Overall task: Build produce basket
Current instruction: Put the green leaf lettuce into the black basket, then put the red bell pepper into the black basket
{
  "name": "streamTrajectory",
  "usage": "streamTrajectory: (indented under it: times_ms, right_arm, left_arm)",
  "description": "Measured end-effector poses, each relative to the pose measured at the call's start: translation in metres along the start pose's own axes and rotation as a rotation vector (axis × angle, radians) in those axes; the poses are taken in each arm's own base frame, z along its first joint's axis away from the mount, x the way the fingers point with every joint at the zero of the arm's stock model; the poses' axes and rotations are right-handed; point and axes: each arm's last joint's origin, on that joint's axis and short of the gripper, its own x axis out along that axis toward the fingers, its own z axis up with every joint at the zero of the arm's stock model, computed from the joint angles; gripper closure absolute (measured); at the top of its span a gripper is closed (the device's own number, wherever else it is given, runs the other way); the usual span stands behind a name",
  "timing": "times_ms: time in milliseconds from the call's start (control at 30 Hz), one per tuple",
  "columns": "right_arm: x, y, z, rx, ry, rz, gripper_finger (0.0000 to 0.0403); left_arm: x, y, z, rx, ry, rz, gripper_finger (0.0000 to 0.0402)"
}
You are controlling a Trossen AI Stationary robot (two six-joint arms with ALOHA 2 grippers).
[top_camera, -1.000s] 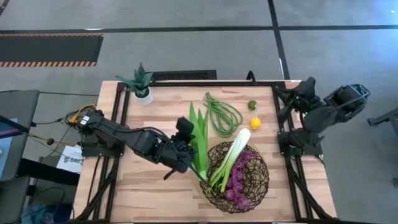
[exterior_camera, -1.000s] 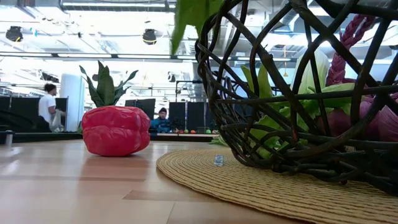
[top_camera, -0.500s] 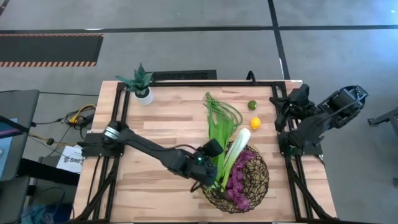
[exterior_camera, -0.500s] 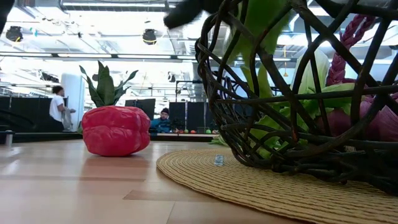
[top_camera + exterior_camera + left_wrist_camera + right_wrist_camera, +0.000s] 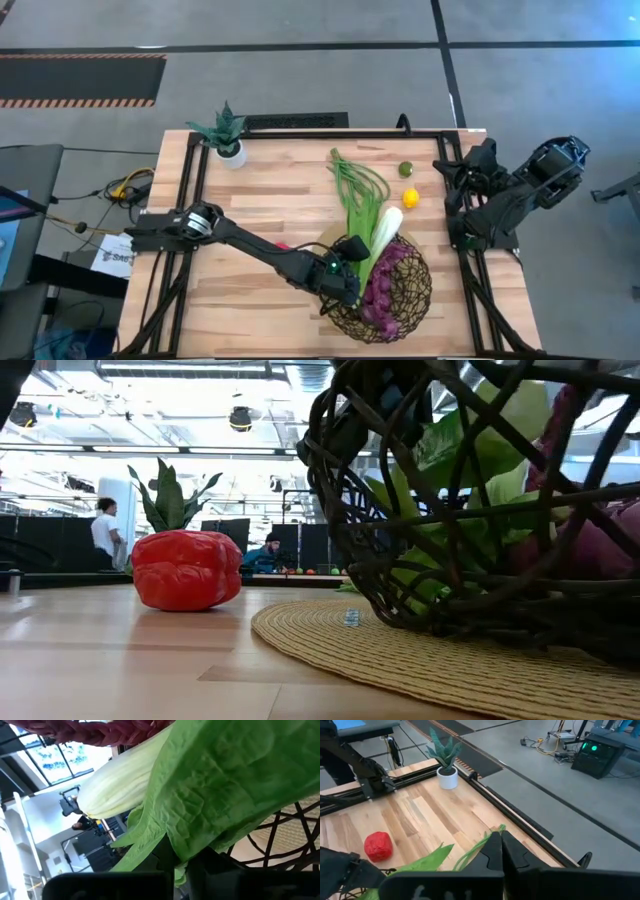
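**Left arm holds leafy stalk at the basket rim**

The wooden table [image 5: 250, 200] carries the work. The left arm reaches across it from its left edge to the woven wire basket [image 5: 412, 295], which sits on a round straw mat [image 5: 400, 660] near the front right of the table. The right arm waits folded at the table's right edge, its gripper [image 5: 501, 851] with fingers pressed together and holding nothing.

The left gripper [image 5: 345, 280] is at the basket's left rim, clamped on the base of the green leafy stalk [image 5: 355, 215]; the left wrist view shows the leaf [image 5: 225, 790] pinched between the dark fingers. The stalk runs from the basket out over its back rim toward the looped green beans [image 5: 358, 175] on the table. The white-green leek [image 5: 385, 232] lies beside it, its white end poking past the rim. The purple onion braid [image 5: 385, 295] is inside the basket.

The red pepper [image 5: 186, 568] rests on the table left of the basket, mostly hidden under the left arm from above. The lemon [image 5: 410, 198] and lime [image 5: 406, 169] lie close together behind the basket. A small potted plant [image 5: 226, 133] stands at the back left corner.
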Motion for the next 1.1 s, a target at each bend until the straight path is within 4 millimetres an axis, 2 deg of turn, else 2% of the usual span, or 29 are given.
streamTrajectory:
  times_ms: [133,300,600,867,1000,1100]
  right_arm:
    - [0.0,0.0,0.0,0.002,-0.001,0.001,0.0403]
    - [0.0,0.0,0.0,0.006,-0.002,0.002,0.0403]
    - [0.0,0.0,0.0,0.006,-0.002,0.002,0.0403]
    - [0.0,0.0,0.0,0.006,-0.002,0.002,0.0403]
    - [0.0,0.0,0.0,0.007,-0.002,0.002,0.0403]
    - [0.0,0.0,0.0,0.007,-0.002,0.003,0.0403]
  left_arm:
    - [0.0,0.0,-0.001,-0.007,0.013,0.006,0.0396]
    - [0.0,-0.002,-0.002,0.051,0.019,-0.007,0.0368]
    - [-0.004,-0.001,-0.003,0.116,0.133,0.066,0.0279]
    - [-0.017,0.008,0.002,0.051,0.149,0.125,0.0203]
    - [-0.024,0.006,0.004,0.112,0.208,0.166,0.0187]
    - [-0.028,0.005,0.006,0.063,0.211,0.185,0.0184]
